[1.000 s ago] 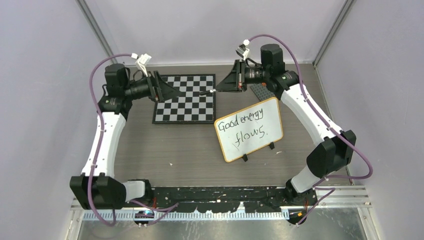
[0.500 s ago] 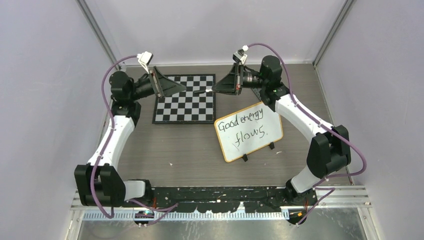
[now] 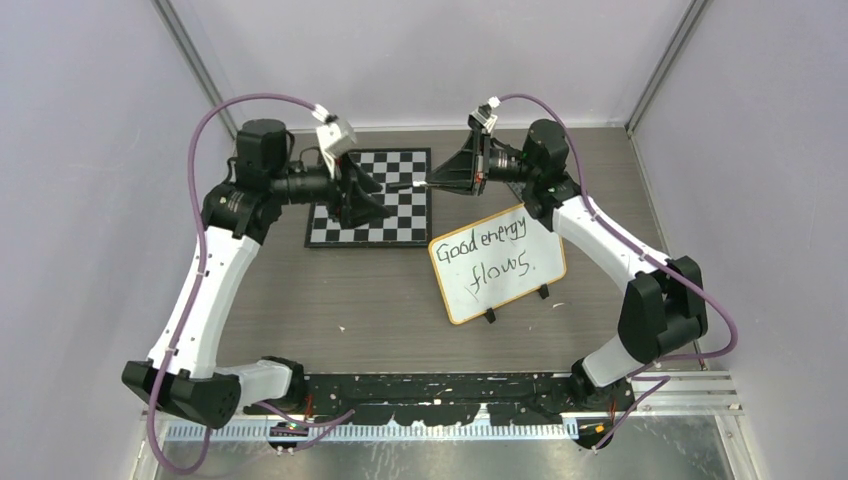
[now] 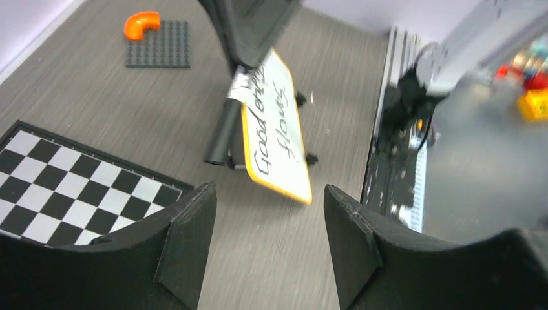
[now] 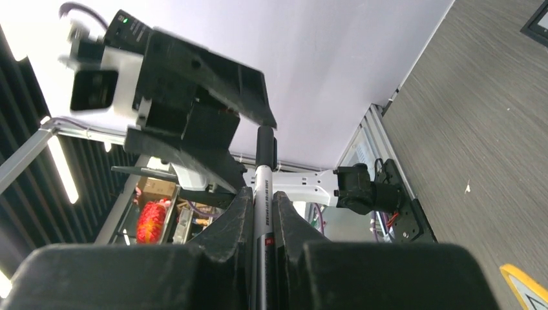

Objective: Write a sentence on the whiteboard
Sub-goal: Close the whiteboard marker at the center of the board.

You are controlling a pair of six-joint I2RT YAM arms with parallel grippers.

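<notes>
Top external: marker [image 3: 408, 185] clamped in right gripper [image 3: 432, 183], axis toward wide-open, apparently empty left gripper [image 3: 378, 205]; whiteboard [image 3: 497, 258] nearer right.

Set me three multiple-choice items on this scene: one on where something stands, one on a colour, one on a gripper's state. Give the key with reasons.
1. In the top view, where is the whiteboard relative to the chessboard?
A) lying on top of it
B) to its right and lower in the picture
C) to its left, by the far wall

2. What colour is the whiteboard's rim?
A) yellow-orange
B) blue
C) green

3. What state is the right gripper in?
A) open and empty
B) shut on an eraser
C) shut on the marker

Key:
1 B, the board stands off the checkered squares, to their right and lower in the picture.
2 A, a yellow-orange band runs round the white face.
3 C, the right wrist view shows both fingers clamped on the marker's barrel.
</notes>
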